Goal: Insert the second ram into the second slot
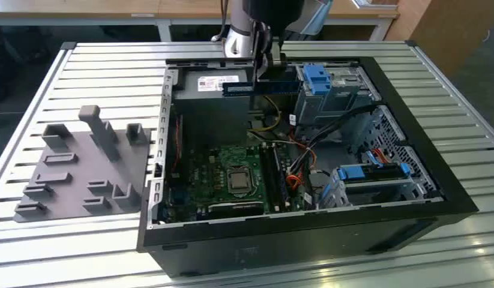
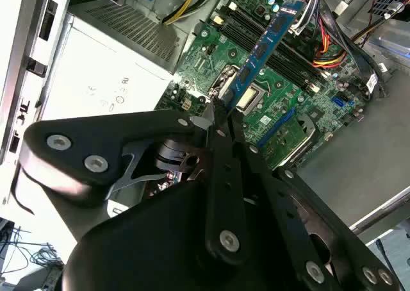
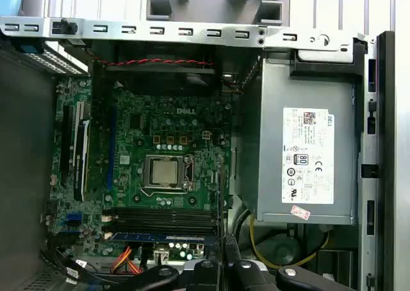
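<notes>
ram [image 1: 239, 90] is pinched by the gripper [image 1: 265, 78] above the motherboard [image 1: 230, 174]; its long edge is best kept parallel to the empty slots [image 3: 160, 215] while lowered.

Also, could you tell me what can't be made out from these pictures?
Second wrist view: the gripper covers the held end of the second ram.
Exterior view: the memory slots are too small to tell which are free.
First wrist view: the gripper and the picture's edge cut off the motherboard near the slots.
</notes>
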{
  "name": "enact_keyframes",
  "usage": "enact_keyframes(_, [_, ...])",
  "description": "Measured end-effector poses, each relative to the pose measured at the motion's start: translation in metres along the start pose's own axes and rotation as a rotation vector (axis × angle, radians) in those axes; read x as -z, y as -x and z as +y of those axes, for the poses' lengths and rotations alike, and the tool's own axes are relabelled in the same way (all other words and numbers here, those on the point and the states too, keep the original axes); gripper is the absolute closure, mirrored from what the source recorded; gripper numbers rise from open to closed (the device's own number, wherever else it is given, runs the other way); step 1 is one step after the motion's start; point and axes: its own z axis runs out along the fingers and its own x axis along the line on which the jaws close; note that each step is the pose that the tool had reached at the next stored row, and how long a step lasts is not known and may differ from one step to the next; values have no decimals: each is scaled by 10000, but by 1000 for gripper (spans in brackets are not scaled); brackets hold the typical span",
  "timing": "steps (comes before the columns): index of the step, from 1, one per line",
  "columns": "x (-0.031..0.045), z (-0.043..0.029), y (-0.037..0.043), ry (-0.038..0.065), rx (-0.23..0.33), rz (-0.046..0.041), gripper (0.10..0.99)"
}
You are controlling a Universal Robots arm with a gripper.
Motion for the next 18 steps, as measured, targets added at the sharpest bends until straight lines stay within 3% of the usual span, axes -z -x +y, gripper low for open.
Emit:
enact_keyframes(4, [1, 1, -18, 1, 0, 3, 949])
enact_keyframes(9, [2, 4, -148, -2, -15, 10, 949])
enact_keyframes(13, [-13, 4, -150, -114, -471, 83, 949])
enact_keyframes(18, [-25, 7, -295, -102, -504, 81, 949])
